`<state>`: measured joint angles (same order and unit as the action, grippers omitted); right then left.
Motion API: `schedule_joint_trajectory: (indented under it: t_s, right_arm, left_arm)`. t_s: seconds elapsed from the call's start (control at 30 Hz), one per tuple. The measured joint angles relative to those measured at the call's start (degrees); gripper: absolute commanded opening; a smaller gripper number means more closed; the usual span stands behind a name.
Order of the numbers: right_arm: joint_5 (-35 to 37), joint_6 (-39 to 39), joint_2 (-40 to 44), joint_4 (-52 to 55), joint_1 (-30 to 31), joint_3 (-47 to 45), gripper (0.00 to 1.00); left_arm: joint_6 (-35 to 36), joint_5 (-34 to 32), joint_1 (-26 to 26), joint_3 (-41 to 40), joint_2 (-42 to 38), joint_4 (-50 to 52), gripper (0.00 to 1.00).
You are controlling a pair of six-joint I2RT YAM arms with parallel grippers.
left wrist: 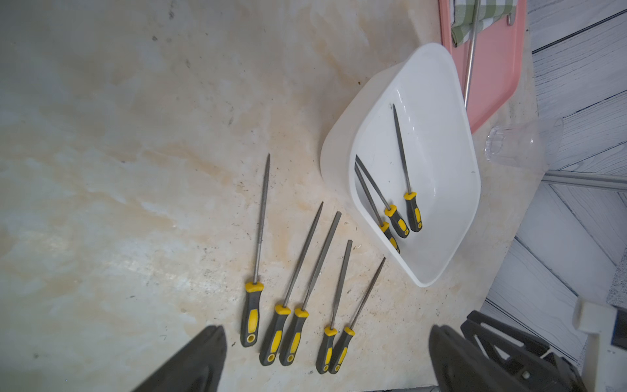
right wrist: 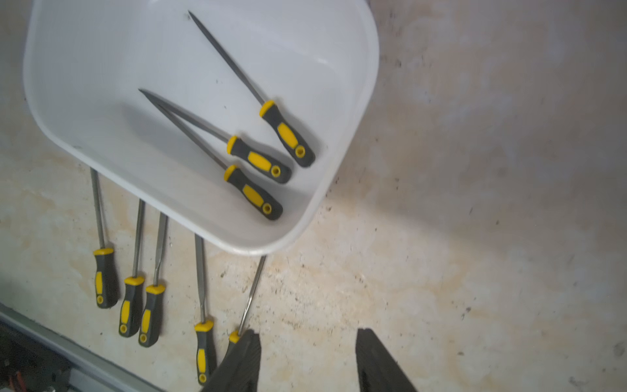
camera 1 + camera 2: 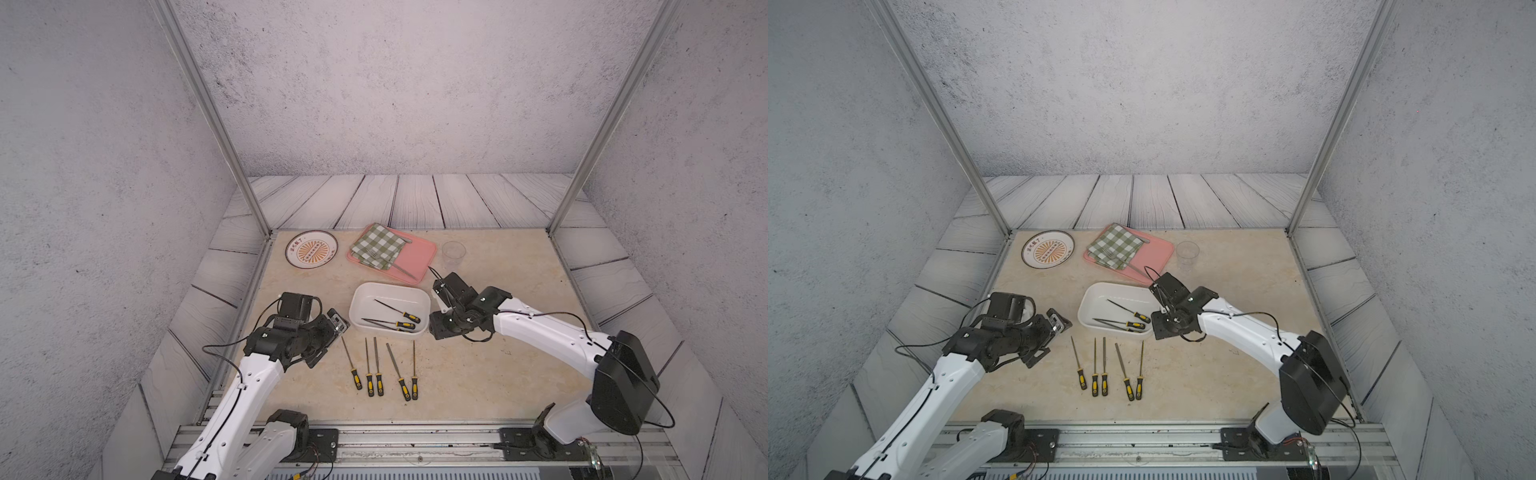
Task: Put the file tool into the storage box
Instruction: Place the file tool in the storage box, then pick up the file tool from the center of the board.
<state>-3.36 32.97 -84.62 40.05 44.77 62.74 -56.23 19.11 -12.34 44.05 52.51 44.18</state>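
On the desk (image 3: 478, 374), in the middle, sits the white storage box (image 3: 365, 305). Three files (image 2: 259, 159) lie inside it. Their yellow and black handles are at the end next to the right tool (image 2: 308, 336). That tool hangs just beside that end of the box. Its two fingers are apart and hold nothing. Five more files (image 3: 377, 365) lie in a row on the desk, just in front of the box, with their tips pointing at it. The left tool (image 1: 327, 329) hangs near the left end of the row, spread wide and empty too. Behind the box are a pink tray (image 3: 422, 253) with a checked cloth (image 3: 376, 245), a plate (image 3: 311, 248) and a clear cup (image 3: 453, 251).
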Motion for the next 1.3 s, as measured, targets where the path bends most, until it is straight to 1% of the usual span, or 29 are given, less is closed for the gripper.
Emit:
schedule_joint_trajectory:
  t_s: [0.13, 0.2, 0.3, 0.47, 0.6, 0.73, 1.17, 1.23, 1.3]
  right_arm:
    - [-1.7, 4.9, 3.0, -0.5, 3.4, -7.3, 0.52]
    - [-2.6, 7.2, 3.9, -0.5, 5.8, -10.5, 0.58]
    - [-3.2, 9.4, 4.0, -0.6, 9.2, -12.4, 0.59]
    - [-3.4, 12.3, 3.9, -2.2, 13.5, -12.6, 0.60]
    - [-3.5, 13.5, 2.2, -2.9, 16.5, -12.0, 0.60]
    - [-3.5, 14.0, 0.0, -4.2, 18.0, -11.2, 0.61]
    - [-2.0, 12.2, -12.2, -2.4, 18.8, -0.8, 0.59]
    - [-1.4, 11.8, -14.1, -1.7, 18.8, 0.1, 0.58]
    - [-0.9, 11.3, -15.7, -0.7, 18.8, 0.7, 0.56]
  left_arm:
    - [1.4, -0.2, 0.0, -0.6, -0.1, 0.2, 1.00]
    - [2.0, -0.5, 0.0, -1.9, -0.4, 0.1, 1.00]
    - [2.0, -0.6, 0.0, -4.6, -1.3, -0.2, 1.00]
    - [0.5, -0.4, 0.0, -8.7, -3.8, -1.5, 1.00]
    - [-0.7, -0.5, 0.0, -10.1, -6.7, -1.6, 1.00]
    - [-0.7, -0.5, 0.0, -10.1, -8.9, -1.1, 1.00]
    - [-1.6, -0.3, 0.0, -10.2, -10.1, 0.3, 1.00]
    - [-2.0, -0.2, 0.0, -10.2, -10.1, 0.2, 1.00]
    - [-2.3, 0.0, 0.0, -10.1, -10.1, 0.1, 1.00]
